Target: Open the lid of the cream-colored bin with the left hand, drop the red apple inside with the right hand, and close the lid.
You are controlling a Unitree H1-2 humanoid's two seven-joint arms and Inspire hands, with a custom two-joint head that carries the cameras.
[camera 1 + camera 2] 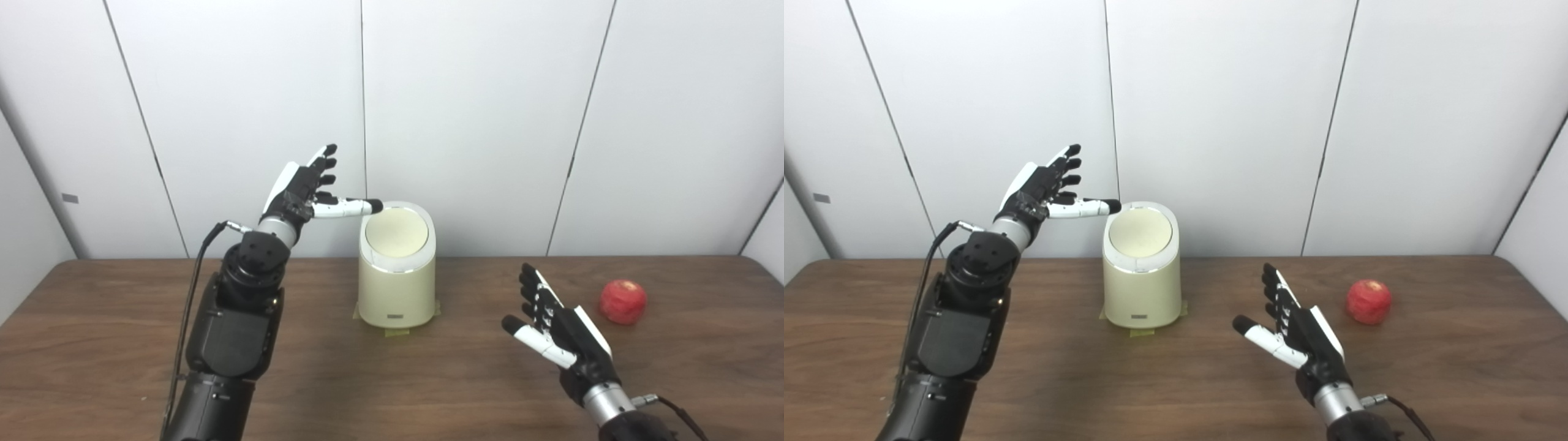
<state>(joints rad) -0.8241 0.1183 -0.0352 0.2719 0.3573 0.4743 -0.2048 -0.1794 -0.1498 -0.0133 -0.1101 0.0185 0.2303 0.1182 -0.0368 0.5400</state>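
Cream-coloured and shut, the bin (397, 269) stands near the back edge of the table (122, 343), its lid (396, 234) hiding whatever is inside. Raised beside its rim, the left hand (303, 190) is open and empty, seemingly poised to lift that lid. Toward the right edge lies the apple (623, 301), with the right hand (554, 331) spread open nearby, holding nothing.

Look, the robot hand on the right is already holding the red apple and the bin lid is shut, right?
Not quite. The right robot hand is open and empty; the red apple sits on the table beside it, as the left eye view shows. The lid of the cream-colored bin is shut.
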